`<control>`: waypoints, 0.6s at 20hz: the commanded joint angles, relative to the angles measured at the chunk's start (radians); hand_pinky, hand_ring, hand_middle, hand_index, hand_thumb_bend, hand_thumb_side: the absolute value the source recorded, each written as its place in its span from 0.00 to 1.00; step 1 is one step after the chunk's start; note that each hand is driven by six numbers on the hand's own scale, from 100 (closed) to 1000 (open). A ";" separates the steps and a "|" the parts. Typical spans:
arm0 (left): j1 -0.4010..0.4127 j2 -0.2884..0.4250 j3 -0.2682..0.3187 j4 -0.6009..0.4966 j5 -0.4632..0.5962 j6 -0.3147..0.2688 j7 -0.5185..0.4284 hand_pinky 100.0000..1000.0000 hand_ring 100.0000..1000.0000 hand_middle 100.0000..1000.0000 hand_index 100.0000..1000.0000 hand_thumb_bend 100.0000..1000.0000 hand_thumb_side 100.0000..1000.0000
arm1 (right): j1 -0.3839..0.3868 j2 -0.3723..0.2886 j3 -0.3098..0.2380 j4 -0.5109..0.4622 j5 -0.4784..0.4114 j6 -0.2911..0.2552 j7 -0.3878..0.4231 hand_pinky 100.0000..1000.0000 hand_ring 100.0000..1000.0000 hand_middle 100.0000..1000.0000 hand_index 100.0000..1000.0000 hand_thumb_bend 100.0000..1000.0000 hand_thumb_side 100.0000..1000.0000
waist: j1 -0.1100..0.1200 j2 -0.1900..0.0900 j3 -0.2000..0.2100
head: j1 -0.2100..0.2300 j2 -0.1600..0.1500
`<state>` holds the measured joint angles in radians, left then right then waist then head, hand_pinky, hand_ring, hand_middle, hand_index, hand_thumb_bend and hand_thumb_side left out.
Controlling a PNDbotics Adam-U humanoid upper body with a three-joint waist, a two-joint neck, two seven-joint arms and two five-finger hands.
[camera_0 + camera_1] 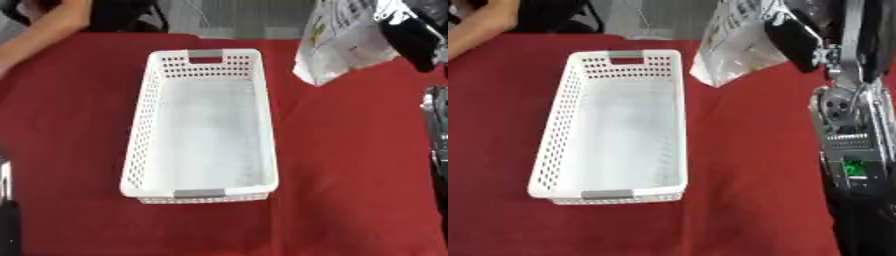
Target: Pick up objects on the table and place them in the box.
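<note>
Red cloth (350, 165) covers the table right to the bottom edge, and on it, a little toward nine o'clock of centre, stands the white perforated basket (140, 150), long axis running six to twelve, with a grey grip at each short end and a bare pale floor. Up at about one o'clock the right hand (794, 42) hangs above the cloth, its black fingers curled around the upper part of a shiny white packet (732, 47) with dark printing; the packet dangles clear of the basket, its lowest corner high above the cloth beside the basket's far corner. Below the hand, the right arm (850, 130) drops along the three o'clock edge, silver joints over black casing, cut off by the frame. A dark sliver at the seven o'clock edge cannot be made out. At eleven o'clock a person's bare forearm (48, 25) rests on the cloth's far edge.
</note>
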<state>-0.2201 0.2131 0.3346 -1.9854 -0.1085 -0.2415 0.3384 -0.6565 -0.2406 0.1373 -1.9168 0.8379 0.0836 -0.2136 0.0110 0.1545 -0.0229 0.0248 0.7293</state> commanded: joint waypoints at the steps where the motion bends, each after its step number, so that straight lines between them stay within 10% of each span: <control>1: -0.005 0.012 -0.005 -0.015 0.004 -0.001 -0.004 0.56 0.56 0.70 0.78 0.00 1.00 | -0.048 0.019 0.017 0.024 0.001 -0.008 0.017 0.00 0.00 0.00 0.14 0.00 0.00 | 0.001 -0.018 0.003 | -0.020 -0.014; 12: -0.006 0.012 -0.012 -0.015 0.009 -0.001 -0.012 0.56 0.56 0.70 0.78 0.00 1.00 | -0.120 0.110 0.094 0.186 0.046 -0.063 0.057 0.00 0.00 0.00 0.15 0.00 0.01 | 0.002 -0.017 0.013 | -0.038 -0.019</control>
<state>-0.2192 0.2130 0.3245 -1.9854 -0.1036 -0.2394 0.3305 -0.7529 -0.1371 0.2243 -1.7350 0.8763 0.0306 -0.1588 0.0108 0.1532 -0.0109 -0.0021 0.7205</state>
